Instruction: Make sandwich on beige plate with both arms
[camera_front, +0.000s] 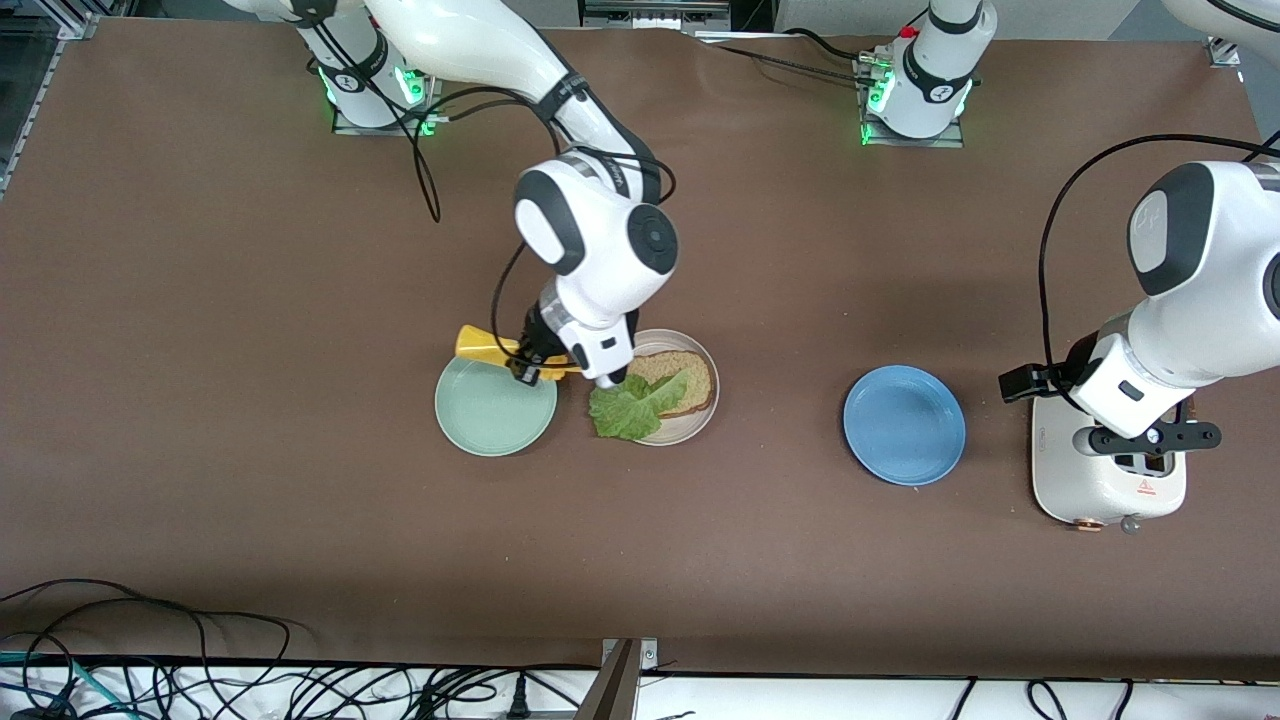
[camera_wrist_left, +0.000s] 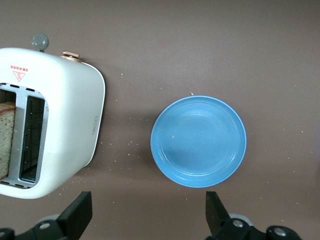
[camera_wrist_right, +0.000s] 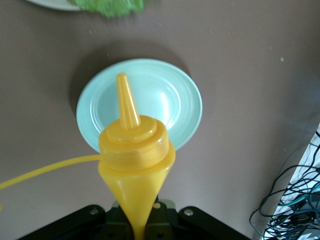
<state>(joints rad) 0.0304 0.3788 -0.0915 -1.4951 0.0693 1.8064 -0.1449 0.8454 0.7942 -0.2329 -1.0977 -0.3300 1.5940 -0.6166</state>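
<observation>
A brown table carries three plates in a row near its middle, with a white toaster (camera_front: 1105, 480) toward the left arm's end. The beige plate (camera_front: 700, 415) holds one bread slice (camera_front: 680, 378) with a lettuce leaf (camera_front: 630, 408) draped over its rim. The right gripper (camera_front: 540, 362) is clamped on a yellow sauce bottle (camera_front: 485, 345), which lies level with its nozzle over the mint-green plate (camera_front: 495, 408), pointing toward the bread. The left gripper (camera_wrist_left: 145, 215), jaws spread wide and empty, hangs over the toaster, where a second slice (camera_wrist_left: 6, 137) stands in a slot beside the blue plate (camera_front: 904, 424).
</observation>
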